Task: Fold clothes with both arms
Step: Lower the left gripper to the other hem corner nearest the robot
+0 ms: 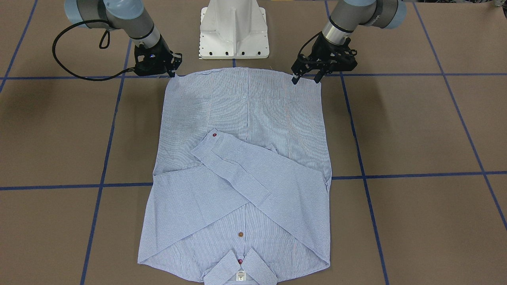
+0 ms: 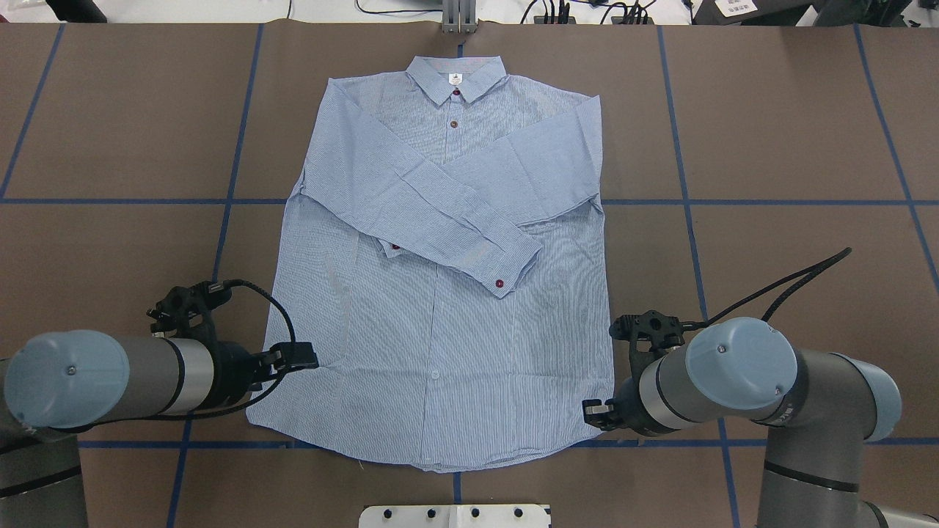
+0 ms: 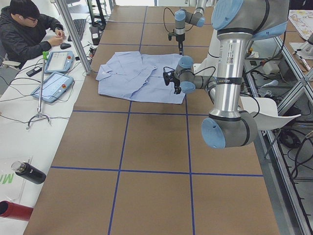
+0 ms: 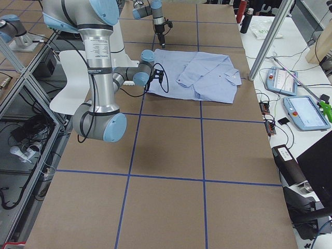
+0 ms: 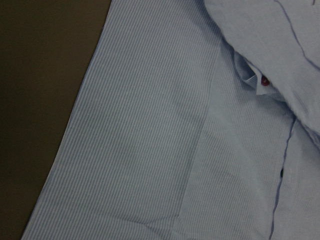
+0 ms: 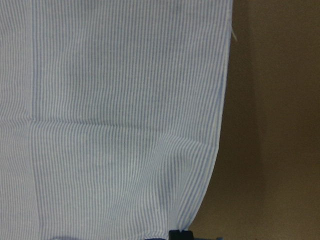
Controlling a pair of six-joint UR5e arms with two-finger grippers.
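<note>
Two hem corners of the shirt (image 2: 440, 352): my left gripper (image 1: 306, 80) hangs spread near seven o'clock, my right gripper (image 1: 172, 73) at five, shut on its corner.

table (image 1: 416, 130): brown, blue tape grid | side desk (image 3: 14, 137): white, cables | person (image 3: 24, 34): seated there

One shirt (image 2: 433, 352) lies on one table (image 2: 792, 132), showing two sleeves (image 2: 411, 198), one collar (image 2: 429, 72), one neck label (image 2: 455, 77) and four coloured buttons (image 2: 499, 282) — three dark red, one brown. There are two arms, the left arm (image 2: 147, 374) and the right arm (image 2: 733, 381), each with one end effector: the left end effector (image 1: 305, 80) and the right end effector (image 1: 171, 72). One white pedestal (image 1: 233, 31) stands between them. Beside the table — one person (image 3: 24, 34), two handheld screens (image 3: 53, 85), two bottles (image 3: 29, 172).
</note>
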